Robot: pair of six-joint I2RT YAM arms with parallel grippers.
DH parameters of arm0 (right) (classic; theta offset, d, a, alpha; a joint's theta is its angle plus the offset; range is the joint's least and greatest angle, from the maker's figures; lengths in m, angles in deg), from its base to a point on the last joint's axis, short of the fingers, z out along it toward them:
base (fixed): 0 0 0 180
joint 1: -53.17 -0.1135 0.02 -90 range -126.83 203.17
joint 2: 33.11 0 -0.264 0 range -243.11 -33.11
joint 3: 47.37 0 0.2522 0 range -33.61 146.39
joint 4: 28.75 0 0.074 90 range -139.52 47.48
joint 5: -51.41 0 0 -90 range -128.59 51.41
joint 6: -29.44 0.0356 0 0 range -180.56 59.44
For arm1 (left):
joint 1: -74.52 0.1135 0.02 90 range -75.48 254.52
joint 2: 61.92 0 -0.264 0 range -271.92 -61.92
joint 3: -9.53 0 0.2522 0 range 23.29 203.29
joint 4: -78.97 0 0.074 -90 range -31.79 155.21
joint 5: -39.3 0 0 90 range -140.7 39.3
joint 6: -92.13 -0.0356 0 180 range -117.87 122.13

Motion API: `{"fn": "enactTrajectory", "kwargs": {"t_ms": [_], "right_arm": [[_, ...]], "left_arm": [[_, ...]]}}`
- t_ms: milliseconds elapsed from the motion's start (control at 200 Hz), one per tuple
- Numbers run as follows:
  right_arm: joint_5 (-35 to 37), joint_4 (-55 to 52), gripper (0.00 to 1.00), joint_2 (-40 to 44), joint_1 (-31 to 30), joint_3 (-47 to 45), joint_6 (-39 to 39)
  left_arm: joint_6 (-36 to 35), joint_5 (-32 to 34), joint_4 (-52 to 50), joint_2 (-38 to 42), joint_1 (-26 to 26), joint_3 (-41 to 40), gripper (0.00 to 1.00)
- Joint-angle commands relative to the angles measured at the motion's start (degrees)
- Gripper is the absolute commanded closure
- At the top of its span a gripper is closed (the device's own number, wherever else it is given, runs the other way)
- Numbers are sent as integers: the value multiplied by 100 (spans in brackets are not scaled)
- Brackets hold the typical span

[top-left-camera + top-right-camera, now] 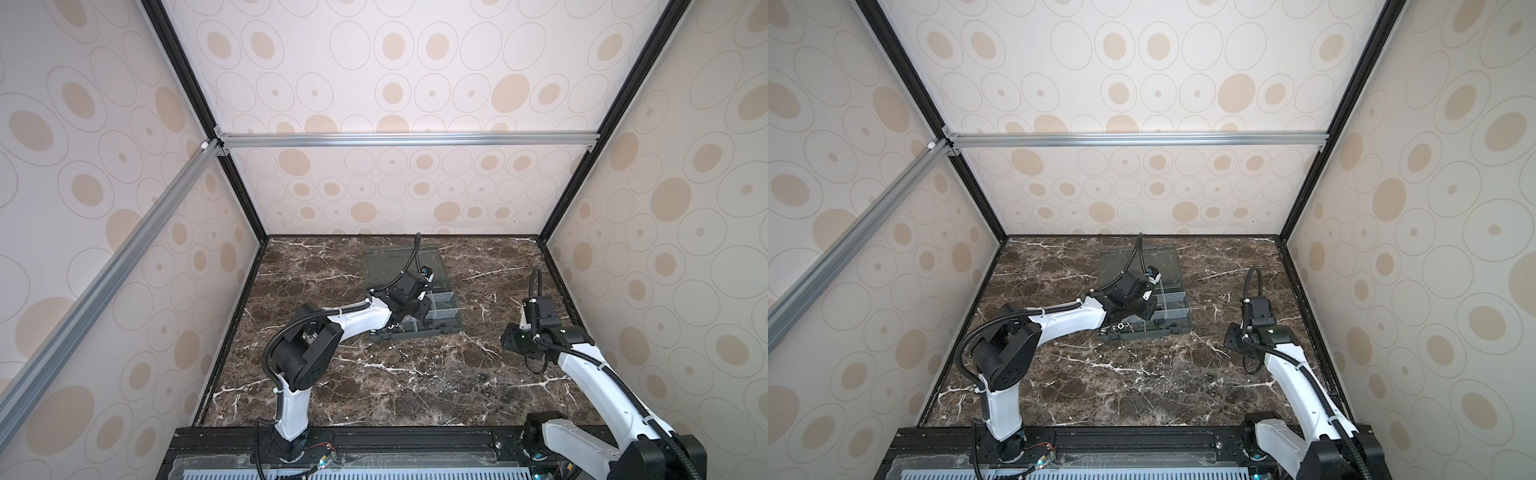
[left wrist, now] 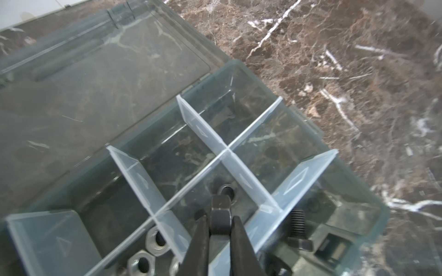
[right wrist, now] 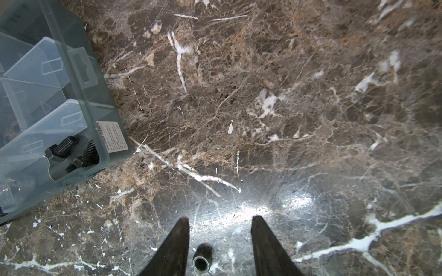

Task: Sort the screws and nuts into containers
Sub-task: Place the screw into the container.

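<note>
Left jaws seem clamped on a black nut (image 2: 220, 210), poised directly above the organiser box (image 2: 246, 69) compartment (image 2: 201, 186) holding a matching nut (image 2: 226, 191), toward the far edge of the table (image 1: 415, 395). Right jaws gape, raised above and to one side of a loose dark nut (image 3: 202, 261) on the table, its axis running along them.

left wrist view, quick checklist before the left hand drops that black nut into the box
1. Black nut pinched in the left hand: ok.
2. Hand above a compartment, not a divider: ok, as far as this view shows.
3. That compartment holds another black nut, same kind: ok.
4. Silver nuts and black screws lie in separate neighbouring compartments: ok.
5. Lid lying open, out of the way: ok.
6. Right hand open over the table, apart from the box: ok.
</note>
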State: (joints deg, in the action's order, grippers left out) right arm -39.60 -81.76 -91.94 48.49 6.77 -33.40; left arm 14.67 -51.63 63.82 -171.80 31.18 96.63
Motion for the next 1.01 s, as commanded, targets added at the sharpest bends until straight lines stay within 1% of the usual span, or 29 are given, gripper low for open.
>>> {"fn": "enactTrajectory", "kwargs": {"t_ms": [0, 55, 220, 430, 695, 1000], "right_arm": [[-42, -110, 54, 109, 53, -98, 17], [-32, -110, 54, 124, 53, -92, 18], [-43, -118, 54, 126, 49, -94, 24], [-81, -87, 54, 231, 54, -172, 13], [-388, 48, 54, 47, 38, -358, 113], [-549, 113, 54, 93, -79, -582, 334]], "left_arm": [[10, -20, -41, 19, 52, 198, 70], [30, -30, -30, 56, 54, 181, 68], [120, -57, 109, 304, 63, 3, 68], [366, -154, 257, 883, 62, -429, 67], [732, -116, 697, 1988, 68, -1507, 66], [1010, 193, 740, 3156, 70, -2533, 65]]}}
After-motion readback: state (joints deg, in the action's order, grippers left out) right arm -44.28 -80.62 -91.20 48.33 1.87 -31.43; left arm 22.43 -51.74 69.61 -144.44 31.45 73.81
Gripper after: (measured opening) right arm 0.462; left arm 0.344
